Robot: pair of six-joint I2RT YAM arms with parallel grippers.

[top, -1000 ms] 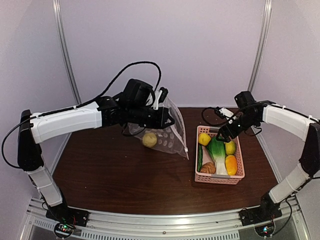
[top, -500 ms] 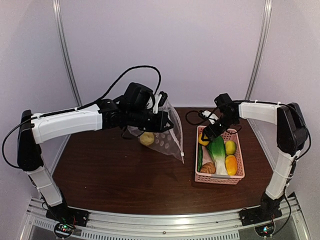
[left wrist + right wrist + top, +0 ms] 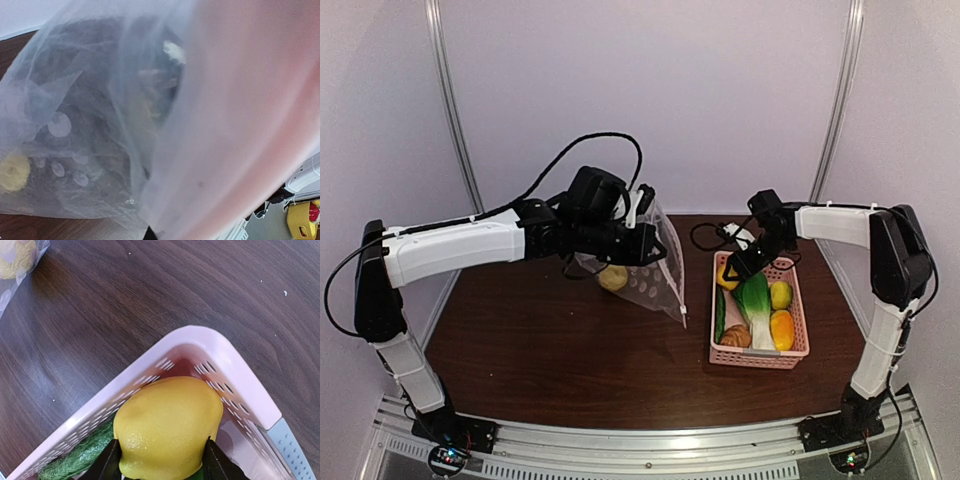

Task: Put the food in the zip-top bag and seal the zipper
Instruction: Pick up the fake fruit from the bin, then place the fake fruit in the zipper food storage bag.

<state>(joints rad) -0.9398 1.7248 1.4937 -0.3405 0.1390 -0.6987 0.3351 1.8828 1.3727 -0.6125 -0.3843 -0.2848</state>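
Hanging from the clenched left claw [image 3: 646,243], the zip-top bag [image 3: 658,278] slants down toward the pink basket [image 3: 240,380], where the right claw [image 3: 161,465], half spread, pinches a yellow bell pepper.

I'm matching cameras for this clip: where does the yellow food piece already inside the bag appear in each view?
Top external: the yellow piece is left of centre, inside the zip-top bag.
Left wrist: yellow piece at the lower left edge, blurred behind the plastic.
Right wrist: yellow piece in the top left corner, cut off by the frame.
Shared landmark: the bag's pale dots, beside the piece in every view.
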